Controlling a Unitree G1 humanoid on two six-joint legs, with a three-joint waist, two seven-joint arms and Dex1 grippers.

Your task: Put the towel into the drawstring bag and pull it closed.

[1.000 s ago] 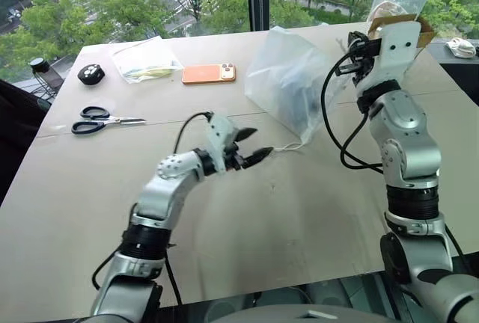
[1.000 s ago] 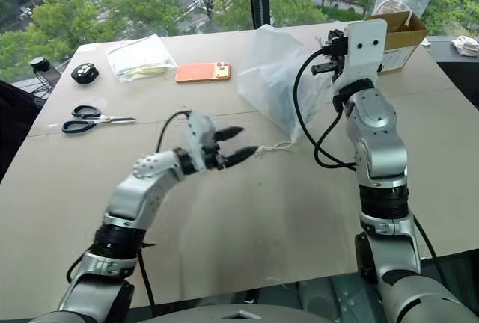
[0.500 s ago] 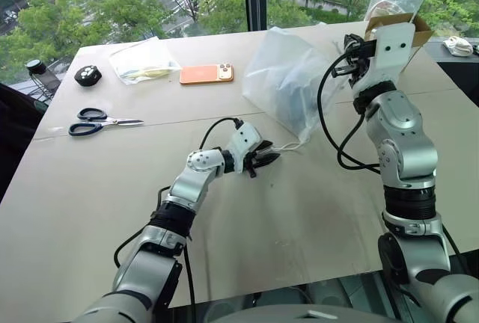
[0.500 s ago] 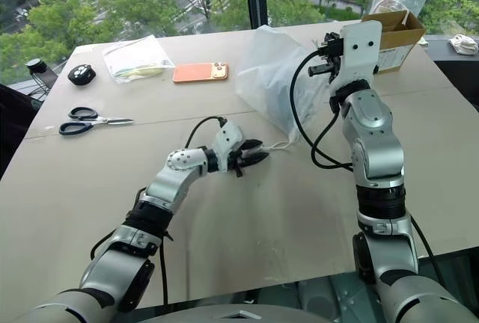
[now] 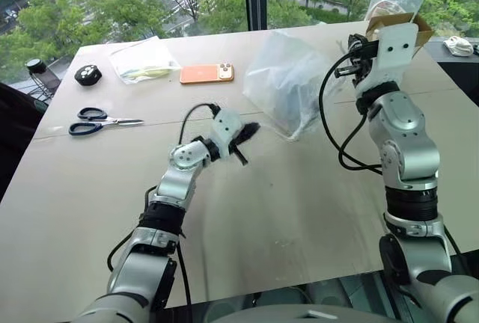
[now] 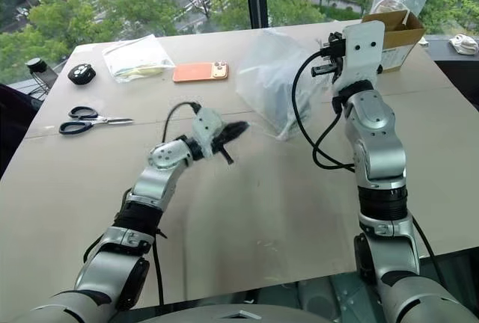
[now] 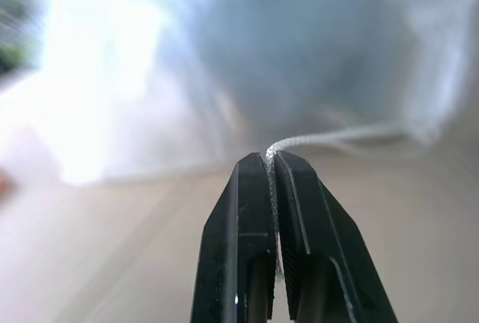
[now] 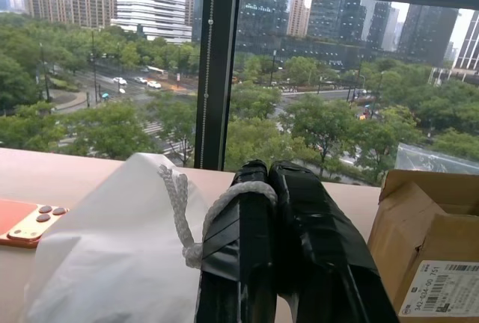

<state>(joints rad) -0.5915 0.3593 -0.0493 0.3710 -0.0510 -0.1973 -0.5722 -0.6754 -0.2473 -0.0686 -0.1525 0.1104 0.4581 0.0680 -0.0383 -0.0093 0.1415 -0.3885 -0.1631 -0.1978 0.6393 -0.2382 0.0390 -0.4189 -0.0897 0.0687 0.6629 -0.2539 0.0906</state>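
The drawstring bag (image 5: 288, 76), a translucent white pouch, hangs over the table between my two grippers. A darker bluish mass, the towel (image 7: 314, 46), shows through its fabric. My left gripper (image 5: 247, 130) is lifted above the table to the left of the bag. It is shut on a thin white cord (image 7: 329, 137) that runs taut to the bag's mouth. My right gripper (image 8: 268, 170) is held high at the bag's right side. It is shut on the other cord loop (image 8: 224, 203), which is knotted and draped over its fingers.
Scissors (image 5: 105, 121), an orange phone (image 5: 208, 73), a clear zip bag (image 5: 146, 60) and a small black round object (image 5: 90, 74) lie at the back left. A cardboard box (image 5: 423, 30) stands behind my right gripper. A window runs along the table's far edge.
My left gripper, open beside the cord a second ago, has shut on it and moved a little forward and to the left. The bag's lower corner has pulled in. The right arm has kept still.
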